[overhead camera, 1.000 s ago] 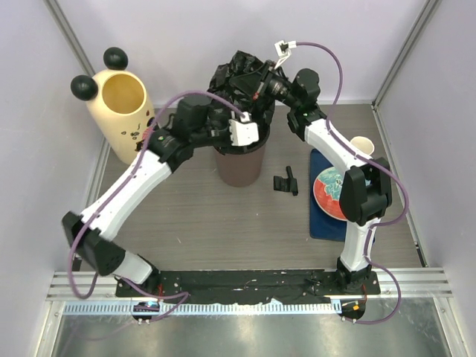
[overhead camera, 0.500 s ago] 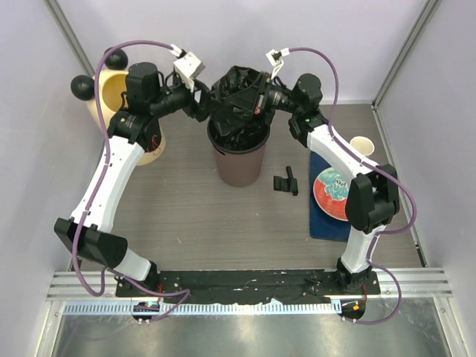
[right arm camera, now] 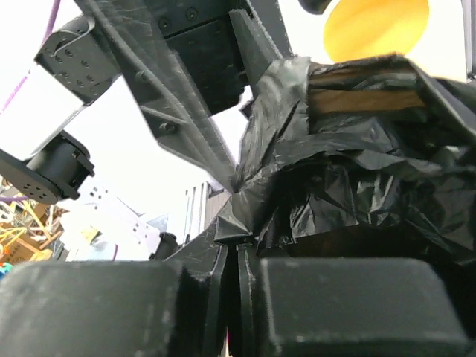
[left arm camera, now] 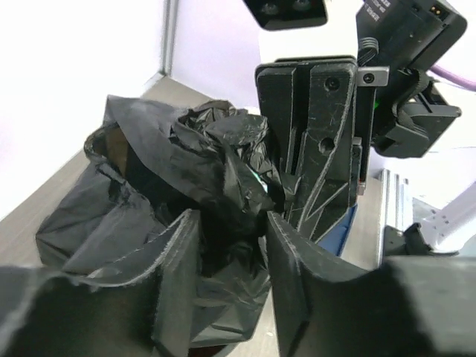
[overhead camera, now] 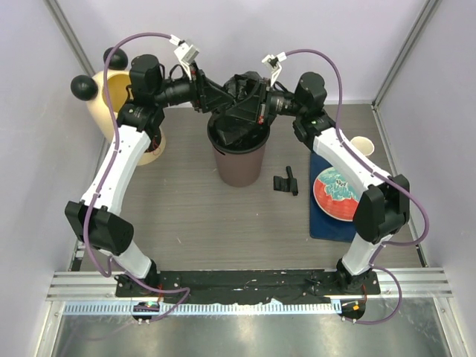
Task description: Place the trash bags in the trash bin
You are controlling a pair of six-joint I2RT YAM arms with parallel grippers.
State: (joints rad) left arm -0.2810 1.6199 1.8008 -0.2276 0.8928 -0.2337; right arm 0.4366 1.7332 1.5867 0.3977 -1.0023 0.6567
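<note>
A glossy black trash bag (overhead camera: 236, 119) is bunched over the mouth of the brown inner bucket (overhead camera: 239, 165) at the table's centre. The cream trash bin (overhead camera: 121, 104) with its black ball ears stands apart at the back left. My right gripper (overhead camera: 256, 104) comes in from the right and is shut on a fold of the bag (right arm camera: 312, 171) at its fingertips (right arm camera: 239, 239). My left gripper (overhead camera: 217, 95) faces it from the left. Its fingers (left arm camera: 182, 253) stand open on either side of a crumpled bunch of the bag (left arm camera: 216, 160).
A small paper cup (overhead camera: 361, 145) stands at the right, behind a red and teal plate (overhead camera: 336, 193) on a blue mat (overhead camera: 321, 223). A small black object (overhead camera: 286, 181) lies on the table right of the bucket. Walls close in left, right and back.
My left arm rose a little over the bucket; its gripper now points at the bag from the left, jaws slightly narrower. The right gripper kept its hold on the bag.
</note>
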